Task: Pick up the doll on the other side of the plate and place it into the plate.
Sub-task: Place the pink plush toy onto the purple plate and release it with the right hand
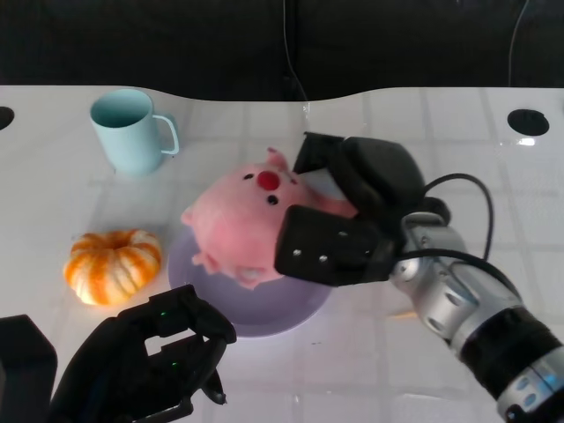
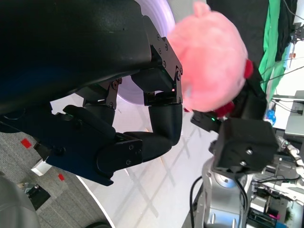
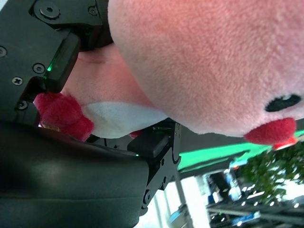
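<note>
A pink plush pig doll [image 1: 242, 220] with a red nose lies over the lilac plate [image 1: 273, 315] in the head view. My right hand [image 1: 348, 220] grips it from the right side, fingers wrapped around its back and its front. Whether the doll rests on the plate or hangs just above it I cannot tell. The right wrist view is filled by the doll [image 3: 204, 61] pressed against my black fingers [image 3: 52, 61]. My left hand [image 1: 145, 357] sits at the near left with its fingers curled in, holding nothing. The left wrist view shows the doll [image 2: 213, 61] beyond those curled fingers [image 2: 156, 123].
A light blue mug [image 1: 130, 130] stands at the back left. An orange and white pumpkin [image 1: 113, 264] lies left of the plate, just beyond my left hand. The table's far edge meets a black backdrop.
</note>
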